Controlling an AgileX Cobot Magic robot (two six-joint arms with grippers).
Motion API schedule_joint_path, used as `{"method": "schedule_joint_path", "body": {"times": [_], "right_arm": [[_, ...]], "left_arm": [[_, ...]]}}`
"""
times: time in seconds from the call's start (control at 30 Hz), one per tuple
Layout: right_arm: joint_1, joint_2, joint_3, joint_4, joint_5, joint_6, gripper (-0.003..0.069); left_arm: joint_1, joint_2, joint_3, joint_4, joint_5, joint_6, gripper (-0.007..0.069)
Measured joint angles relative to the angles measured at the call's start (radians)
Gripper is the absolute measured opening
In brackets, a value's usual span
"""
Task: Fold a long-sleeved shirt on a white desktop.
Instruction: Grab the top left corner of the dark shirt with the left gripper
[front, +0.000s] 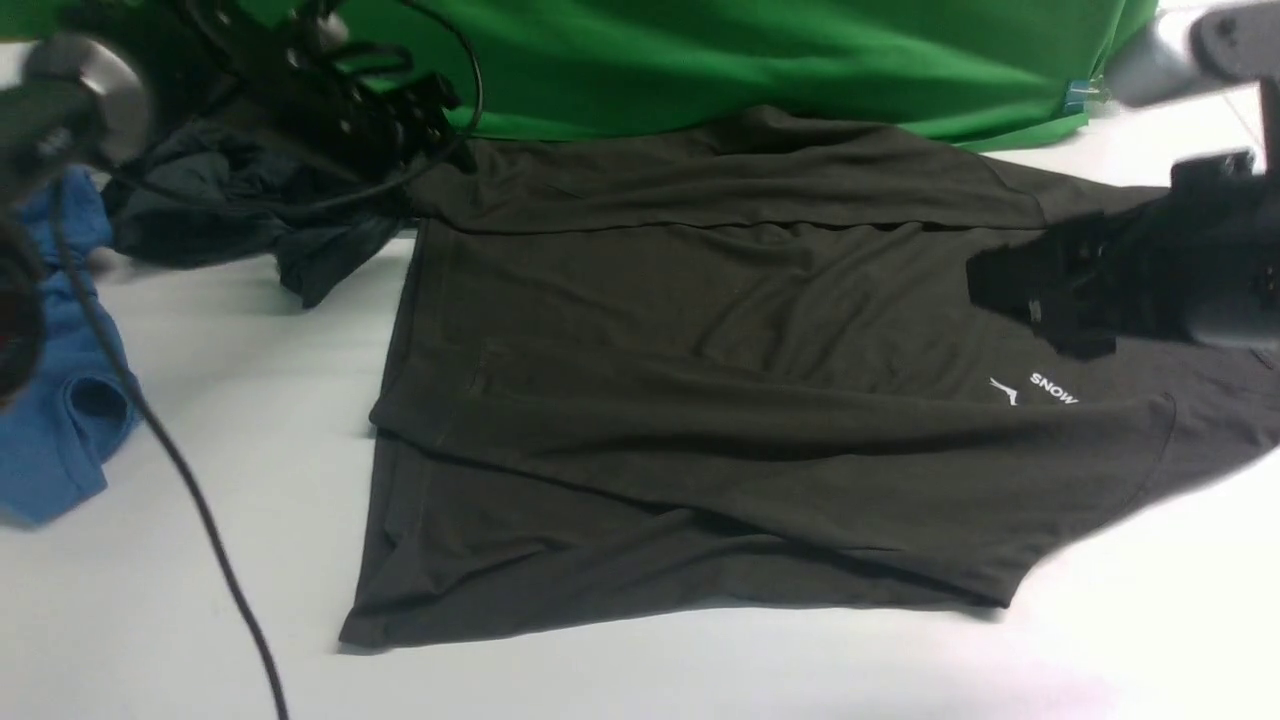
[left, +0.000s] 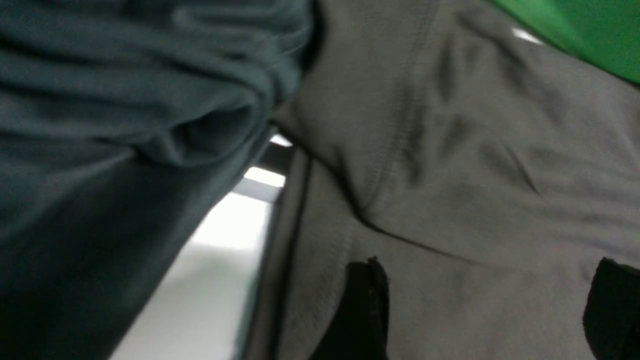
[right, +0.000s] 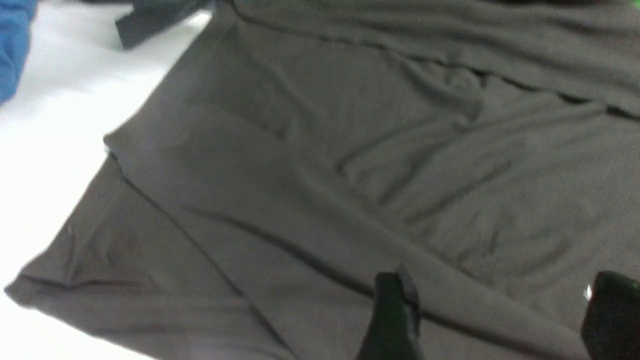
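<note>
While the long-sleeved shirt (front: 700, 400) lies flat across the white desktop (front: 150, 600), long axis running side to side, hem toward the robot's left and chest print toward its right, both pincers hover over it empty, jaws apart: right gripper (front: 1040, 290) by the print, nearer; left gripper (front: 420, 115) farther back, at the far hem corner.

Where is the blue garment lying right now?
In the front view, the blue garment lies at the far left edge of the white desktop, just in front of the dark teal-grey garment and apart from the long-sleeved shirt.
</note>
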Motion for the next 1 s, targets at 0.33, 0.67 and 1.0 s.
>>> {"method": "schedule_joint_path", "body": {"times": [0.33,0.67,1.0], "right_arm": [[0.001,0.001,-0.033,0.001,-0.013,-0.001,0.0469],[0.001,0.001,-0.033,0.001,-0.032,-0.001,0.047],[0.001,0.002,-0.033,0.001,-0.038,-0.001,0.047]], "left_arm": [[0.0,0.098,-0.019,-0.018,-0.226,-0.046,0.0561],[0.0,0.113,-0.019,-0.059,-0.294,0.016,0.0523],[0.001,0.114,-0.019,-0.144,-0.289,0.133,0.0101]]}}
